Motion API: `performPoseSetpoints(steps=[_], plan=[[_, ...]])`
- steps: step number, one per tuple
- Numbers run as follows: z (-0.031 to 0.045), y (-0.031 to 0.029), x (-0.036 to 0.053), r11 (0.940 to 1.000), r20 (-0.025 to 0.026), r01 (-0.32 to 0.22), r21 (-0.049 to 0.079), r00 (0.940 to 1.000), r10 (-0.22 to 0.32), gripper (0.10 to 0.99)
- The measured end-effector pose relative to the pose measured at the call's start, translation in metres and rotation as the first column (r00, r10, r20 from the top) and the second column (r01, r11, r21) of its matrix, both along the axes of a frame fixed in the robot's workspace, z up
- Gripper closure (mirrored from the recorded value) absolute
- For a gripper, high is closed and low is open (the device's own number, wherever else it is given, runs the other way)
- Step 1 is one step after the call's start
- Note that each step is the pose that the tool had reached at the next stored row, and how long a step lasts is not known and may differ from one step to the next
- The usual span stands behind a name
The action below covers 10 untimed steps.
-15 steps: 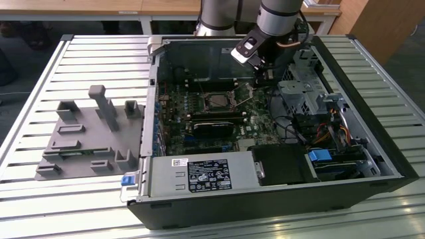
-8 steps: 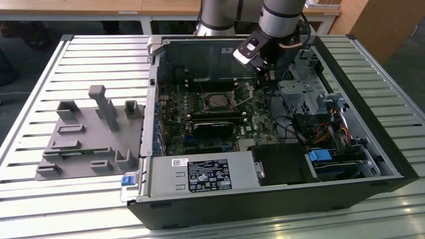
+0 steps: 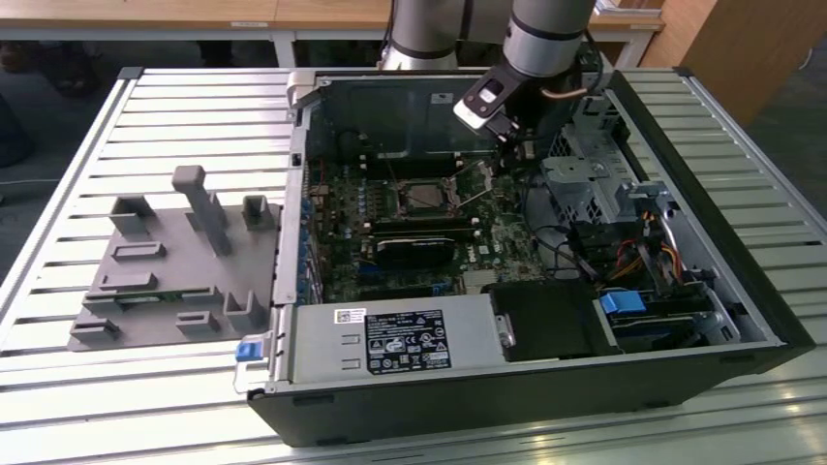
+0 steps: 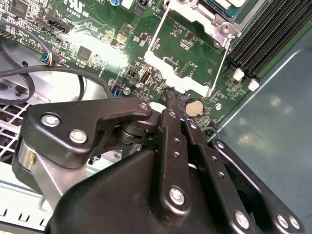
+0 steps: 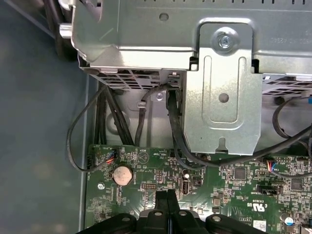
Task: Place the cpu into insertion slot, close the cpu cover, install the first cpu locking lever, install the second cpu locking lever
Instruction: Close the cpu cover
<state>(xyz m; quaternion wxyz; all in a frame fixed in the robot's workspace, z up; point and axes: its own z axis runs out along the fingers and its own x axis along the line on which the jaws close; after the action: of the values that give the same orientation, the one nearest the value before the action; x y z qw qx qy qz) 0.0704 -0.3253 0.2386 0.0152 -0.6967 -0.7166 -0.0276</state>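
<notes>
Grey arm (image 3: 548, 29) reaching down steeply from above, wrist bent, black claw (image 4: 171, 100) pointing downward, fingers (image 5: 162, 207) pressed together

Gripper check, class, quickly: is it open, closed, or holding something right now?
Gripper: closed, nothing seen held in it, poised over the green motherboard.

Grey fixture (image 3: 168, 281) beside computer case (image 3: 517, 402)
</notes>
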Motion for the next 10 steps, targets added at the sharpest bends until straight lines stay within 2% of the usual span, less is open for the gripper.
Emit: performPoseSetpoints(steps=[5,10], plan=[[-0.0008,0.0,-0.0001,1.0,0.0,0.0,0.0,1.0,0.0,0.98],[-0.001,0.0002,-0.0043,1.0,0.0,0.0,0.0,1.0,0.0,0.98]])
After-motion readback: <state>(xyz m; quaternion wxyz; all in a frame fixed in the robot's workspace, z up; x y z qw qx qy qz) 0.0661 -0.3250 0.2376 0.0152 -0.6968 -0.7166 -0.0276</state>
